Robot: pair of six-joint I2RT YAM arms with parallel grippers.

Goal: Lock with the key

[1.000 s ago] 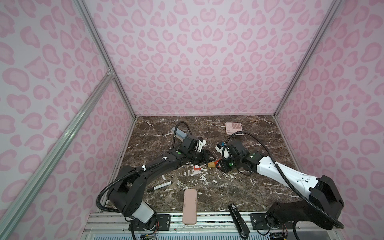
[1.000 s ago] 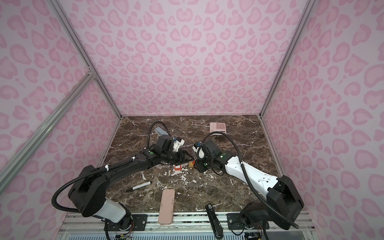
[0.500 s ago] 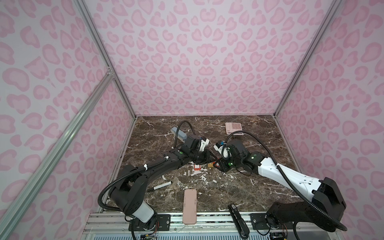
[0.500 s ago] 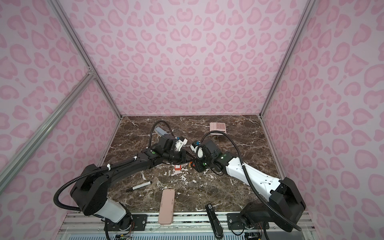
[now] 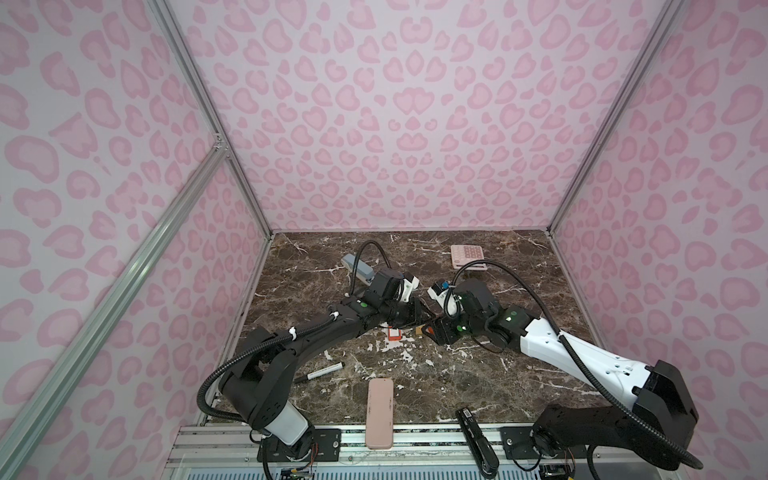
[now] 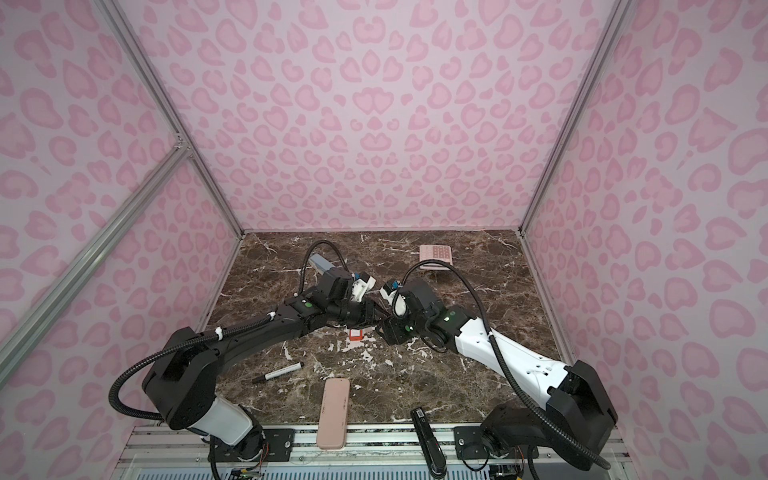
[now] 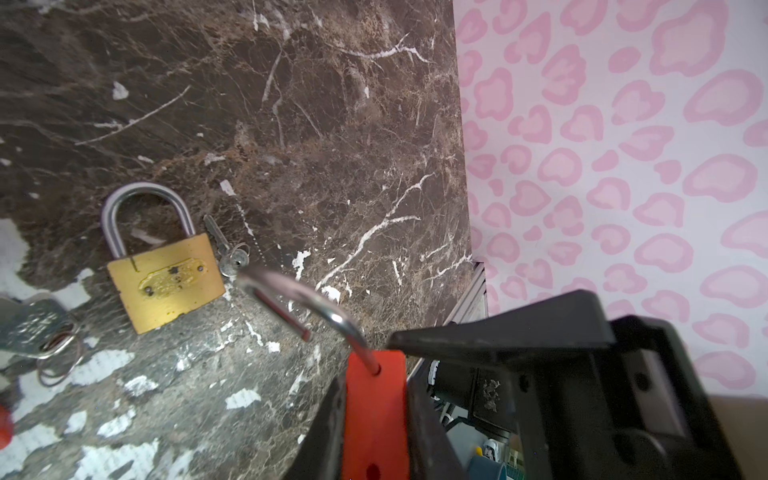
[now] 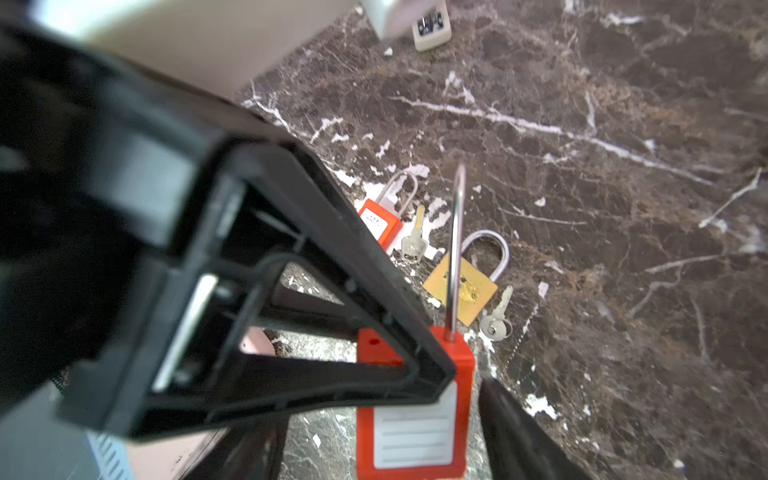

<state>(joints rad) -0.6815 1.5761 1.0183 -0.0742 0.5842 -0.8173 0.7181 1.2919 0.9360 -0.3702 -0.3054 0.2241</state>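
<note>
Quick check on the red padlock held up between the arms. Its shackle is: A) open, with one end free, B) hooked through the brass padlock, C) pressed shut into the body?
A: in the left wrist view the held red padlock has a shackle with one end in the body and the other hanging free.

Pink leopard-print walls (image 5: 395,124) on silver aluminium struts (image 5: 133,266) surround a brown, white-veined marble tabletop (image 5: 436,390) at lower centre.
</note>
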